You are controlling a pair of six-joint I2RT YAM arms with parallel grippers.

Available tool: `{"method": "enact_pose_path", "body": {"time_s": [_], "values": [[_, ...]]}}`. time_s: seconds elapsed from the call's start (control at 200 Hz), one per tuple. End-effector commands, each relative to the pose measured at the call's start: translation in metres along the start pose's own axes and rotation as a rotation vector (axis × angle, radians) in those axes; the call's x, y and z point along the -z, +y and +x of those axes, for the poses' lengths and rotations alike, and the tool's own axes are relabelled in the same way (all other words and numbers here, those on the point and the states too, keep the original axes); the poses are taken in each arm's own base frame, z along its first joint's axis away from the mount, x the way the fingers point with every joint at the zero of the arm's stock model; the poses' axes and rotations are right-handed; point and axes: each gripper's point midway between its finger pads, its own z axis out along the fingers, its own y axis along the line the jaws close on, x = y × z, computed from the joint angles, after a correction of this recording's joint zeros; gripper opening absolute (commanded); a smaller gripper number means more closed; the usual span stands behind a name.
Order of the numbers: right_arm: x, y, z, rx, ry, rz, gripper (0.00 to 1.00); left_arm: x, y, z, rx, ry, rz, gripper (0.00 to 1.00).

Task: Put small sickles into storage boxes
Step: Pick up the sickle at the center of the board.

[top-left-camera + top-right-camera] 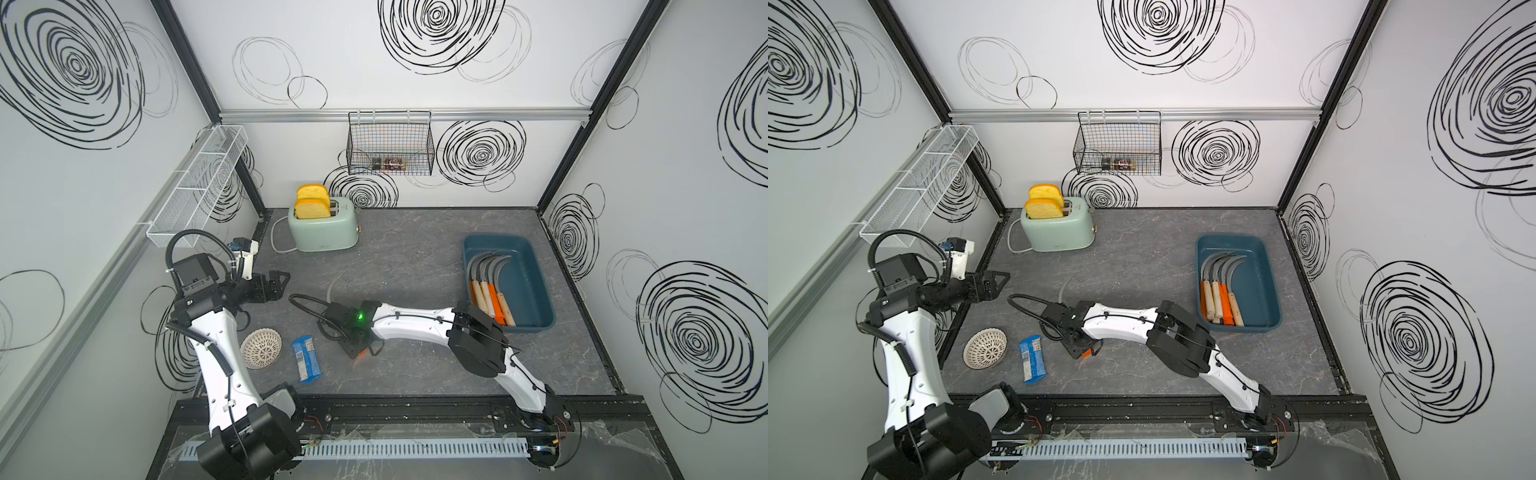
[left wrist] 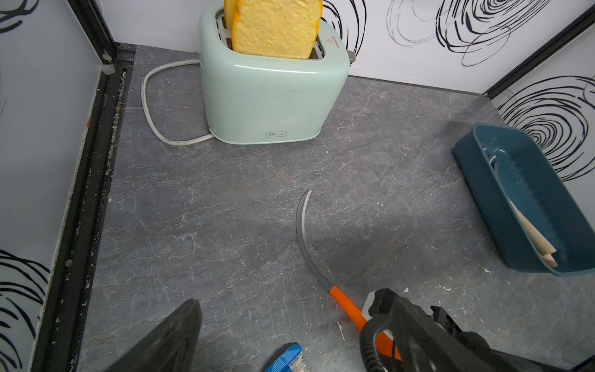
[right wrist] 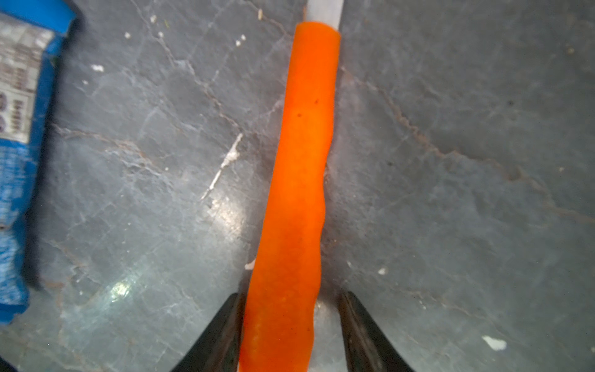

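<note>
Nearest, along the front edge: black rail with white slotted cable duct (image 1: 353, 451). Beyond it, grey veined stone-look tabletop (image 1: 415, 257), crumb-speckled, boxed in by white walls scribbled with black spirals (image 1: 482, 153).

Left of centre, flat on the tabletop: small sickle with bright orange handle (image 3: 299, 161) and thin curved grey blade (image 2: 302, 232) arching towards the back. Right gripper (image 3: 289, 293) low over the handle's end, jaws astride it, not yet pinching: one finger (image 3: 225, 322) against the orange, the other just off it. In both top views, handle mostly hidden under that wrist. Left gripper (image 1: 280, 284) near the left wall, spread, holding nothing.

Just beside the handle: crumpled blue snack packet (image 1: 306, 359); past it, white lattice bowl (image 1: 262, 348). Farther right, dark teal rectangular plastic tub (image 1: 536, 286) with several sickles (image 1: 484, 291) side by side inside, handles orange and pale wood. At the back, mint-green toaster (image 1: 324, 232) with two yellow bread slices (image 1: 311, 208). Higher up: black wire basket (image 1: 390, 145), white mesh rack (image 1: 199, 187).
</note>
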Motion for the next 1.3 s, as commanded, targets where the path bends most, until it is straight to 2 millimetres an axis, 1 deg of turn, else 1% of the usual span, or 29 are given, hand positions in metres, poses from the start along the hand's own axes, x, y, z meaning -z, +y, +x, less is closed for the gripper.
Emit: {"method": "enact_pose_path", "body": {"time_s": [0.0,0.175,0.235,0.38,0.44,0.74,1.071,1.156,1.291], "values": [[0.011,0.000,-0.001,0.000,-0.003,-0.016,0.51,0.006,0.001,-0.016,-0.018,-0.014,-0.021,0.96],[0.011,-0.002,0.001,-0.003,0.004,-0.008,0.49,0.004,0.001,-0.018,-0.018,0.000,-0.012,0.96],[0.010,-0.003,0.002,-0.003,0.009,-0.003,0.47,0.001,0.002,-0.017,-0.017,0.007,-0.009,0.96],[0.007,-0.007,0.005,-0.008,0.015,0.000,0.46,-0.003,-0.002,-0.014,-0.015,0.021,0.012,0.96],[0.008,-0.008,0.005,-0.013,0.013,-0.006,0.43,-0.003,-0.003,-0.015,-0.020,0.019,0.015,0.96],[0.005,-0.015,0.009,-0.027,0.020,-0.013,0.42,-0.002,-0.009,-0.023,-0.033,0.014,0.030,0.96],[0.003,-0.021,0.011,-0.036,0.019,-0.010,0.41,-0.013,-0.019,-0.014,-0.065,0.058,0.057,0.96],[0.002,-0.023,0.012,-0.039,0.022,-0.012,0.36,-0.014,-0.021,-0.014,-0.066,0.061,0.059,0.96],[0.001,-0.025,0.015,-0.040,0.029,-0.010,0.35,-0.015,-0.023,-0.015,-0.070,0.057,0.061,0.96]]}}
